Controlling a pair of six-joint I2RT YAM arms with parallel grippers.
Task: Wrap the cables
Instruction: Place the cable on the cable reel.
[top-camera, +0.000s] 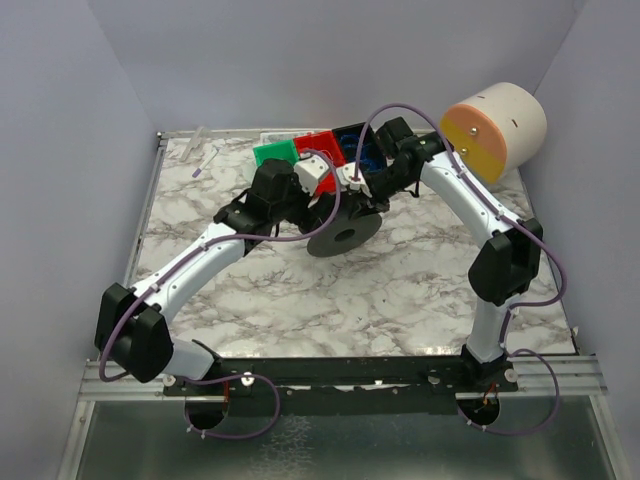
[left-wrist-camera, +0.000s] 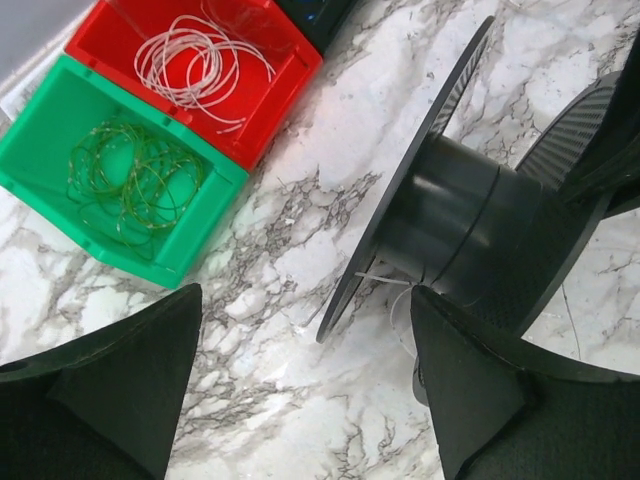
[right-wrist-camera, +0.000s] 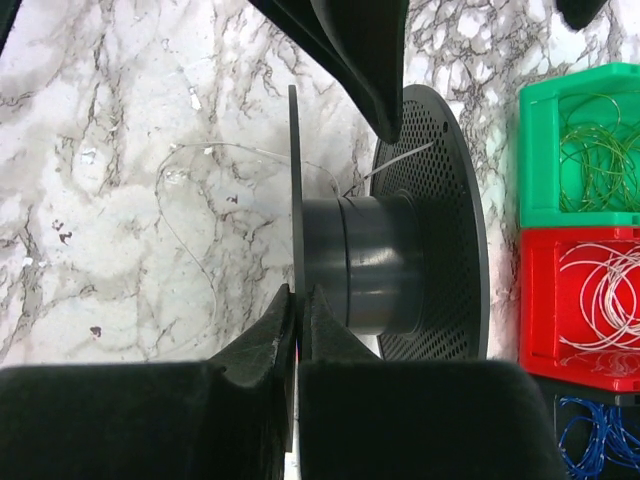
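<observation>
A marbled white table holds a dark spool. A green bin, red bin and black bin line its far edge.

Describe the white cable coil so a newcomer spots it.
On the marble table, behind the black spool, three bins stand in a row. The middle, red bin holds the white cable coil. Only it is whitish: the green bin holds a green coil, the black bin a blue coil.

The top camera looks down; both wrist cameras closely face the spool.
</observation>
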